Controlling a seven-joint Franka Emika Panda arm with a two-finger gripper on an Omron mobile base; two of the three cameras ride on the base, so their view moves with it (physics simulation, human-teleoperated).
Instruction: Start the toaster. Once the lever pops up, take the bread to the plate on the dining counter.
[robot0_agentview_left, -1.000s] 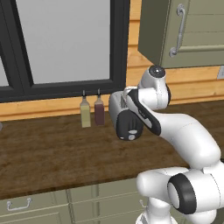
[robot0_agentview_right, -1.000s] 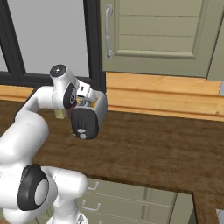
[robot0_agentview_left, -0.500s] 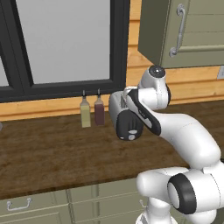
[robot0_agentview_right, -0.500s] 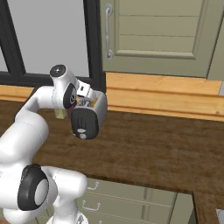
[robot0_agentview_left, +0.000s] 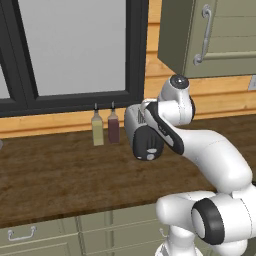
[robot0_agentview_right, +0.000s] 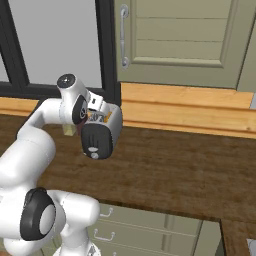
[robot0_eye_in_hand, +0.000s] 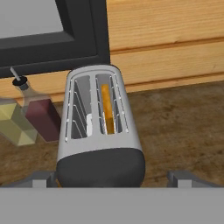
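Observation:
The silver toaster (robot0_eye_in_hand: 98, 122) stands on the dark wood counter under the window, its dark end panel (robot0_eye_in_hand: 100, 168) towards the hand camera. A thin tan edge of the bread (robot0_eye_in_hand: 106, 109) sits deep in the right slot; the left slot holds no bread. My gripper (robot0_eye_in_hand: 113, 179) is open, with one fingertip (robot0_eye_in_hand: 43, 178) to the left of the dark end and the other to the right, touching nothing. In the base views the toaster (robot0_agentview_left: 144, 135) (robot0_agentview_right: 102, 132) is half covered by my hand and forearm. The plate and the dining counter are out of view.
Two slim bottles, one olive (robot0_agentview_left: 97, 131) and one dark red (robot0_agentview_left: 113, 128), stand just left of the toaster against the wooden wall. A black-framed window (robot0_agentview_left: 75, 50) rises behind them. An upper cabinet (robot0_agentview_left: 210, 35) hangs at the right. Bare countertop (robot0_agentview_right: 190, 165) stretches to the right.

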